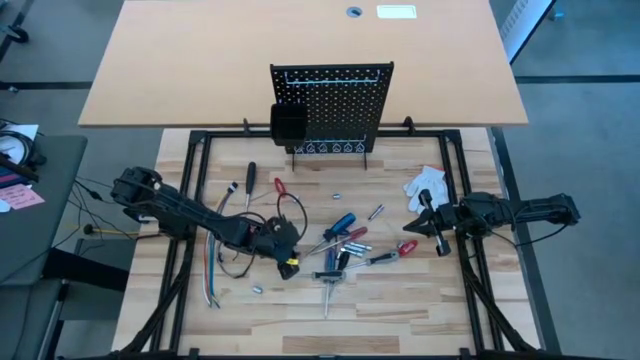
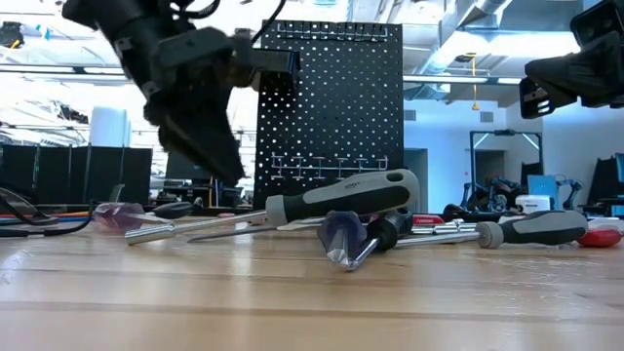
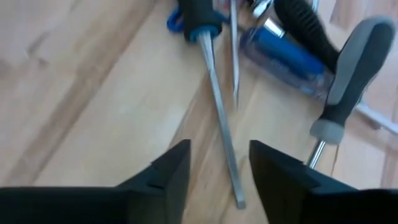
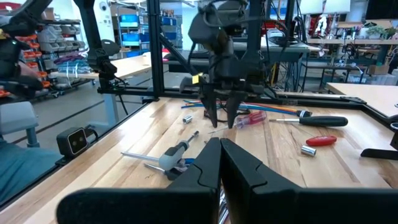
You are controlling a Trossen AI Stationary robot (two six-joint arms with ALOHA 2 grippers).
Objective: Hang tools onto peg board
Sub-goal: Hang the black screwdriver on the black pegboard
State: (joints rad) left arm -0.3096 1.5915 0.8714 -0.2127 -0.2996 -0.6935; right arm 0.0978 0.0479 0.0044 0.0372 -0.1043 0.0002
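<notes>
The tools lie in a loose heap [image 1: 345, 250] on the wooden table. The black peg board [image 1: 335, 105] stands upright at the far edge, with a black bin [image 1: 288, 122] on its left side. My left gripper [image 1: 292, 258] hangs open at the heap's left end, pointing slantwise down. Its fingers [image 3: 171, 177] stand on either side of the thin shaft [image 3: 222, 134] of a screwdriver with a black, blue-collared handle [image 3: 198, 15], near the tip, without touching it. My right gripper [image 4: 219, 163] waits shut at the table's right side.
A blue clear handle [image 3: 286, 53] and a grey-black handle [image 3: 351, 62] lie just beyond the shaft. A white glove [image 1: 425, 183] lies at the far right and a cable bundle [image 1: 222, 262] at the left. A small red tool and a dark screwdriver [image 1: 250, 182] lie nearer the board.
</notes>
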